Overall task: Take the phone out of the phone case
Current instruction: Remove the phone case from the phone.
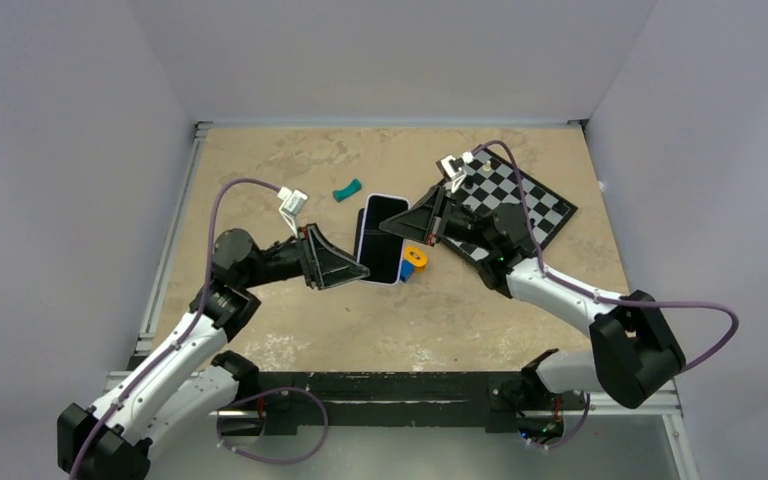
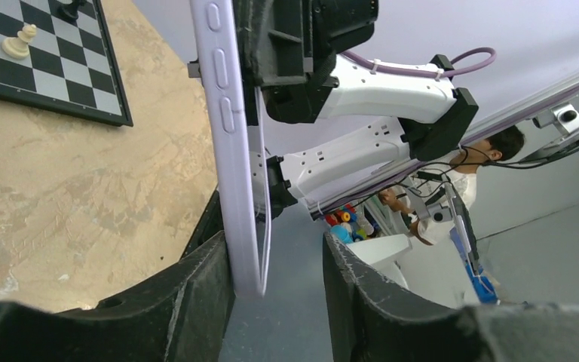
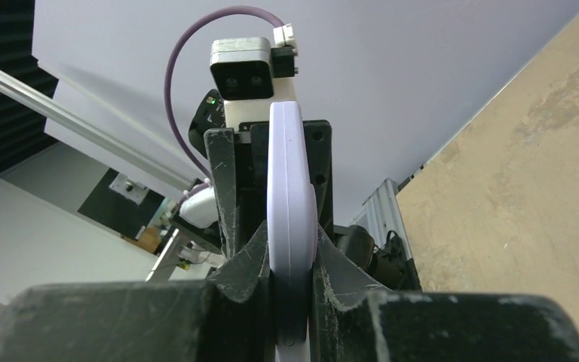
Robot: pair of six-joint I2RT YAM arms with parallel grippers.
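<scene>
— Where is the phone (image 1: 382, 240)?
— In its lilac phone case (image 3: 292, 226), over the tabletop (image 1: 290, 320), between both arms.
— And the tools?
— The right tool (image 3: 292, 253) pinches the case's edge. The left tool (image 2: 279, 264) is parted, one finger touching the case.

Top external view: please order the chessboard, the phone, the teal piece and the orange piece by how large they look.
1. chessboard, though partly hidden.
2. phone; it is held up nearer the camera, so it may look enlarged.
3. teal piece and orange piece: they look alike, so no ranking.
</scene>
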